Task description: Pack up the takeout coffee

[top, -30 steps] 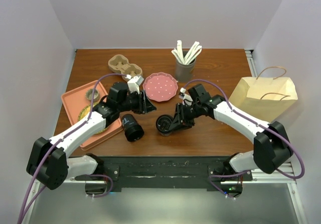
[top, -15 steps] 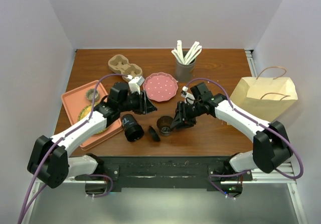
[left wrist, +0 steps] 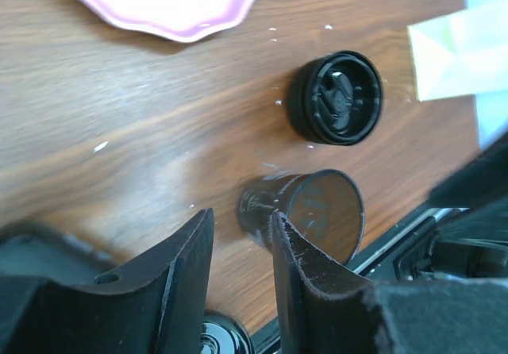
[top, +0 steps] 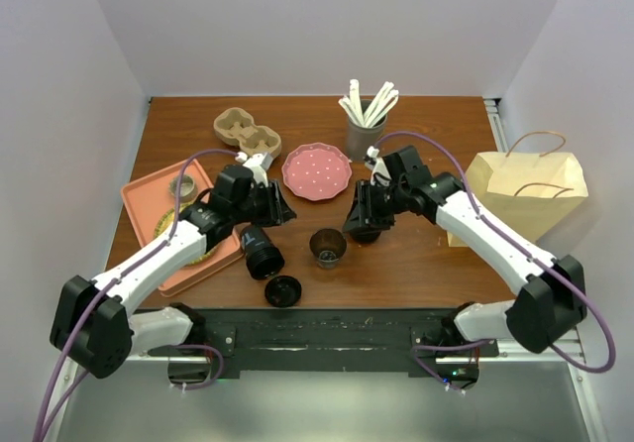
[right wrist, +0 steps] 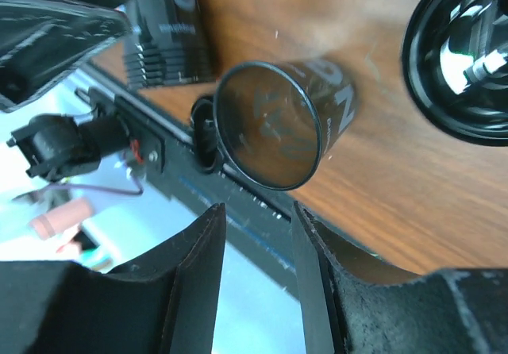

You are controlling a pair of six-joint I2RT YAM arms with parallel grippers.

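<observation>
So the coffee cup lost its lid. A second back the right tool was at it with the lid still on, then the lid popped off and rolled to the lower middle of the frame. The cup stood open near the front middle of the worktop. The right tool had let go and pulled up-right, empty with its jaws apart. The left tool was parted too, holding nothing. Needed relidding before bagging, I reckon.

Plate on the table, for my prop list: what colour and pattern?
Pink plate, white dots; clearest in the top view.

Left claw and right claw low, angled inward, ajar, empty.
</observation>
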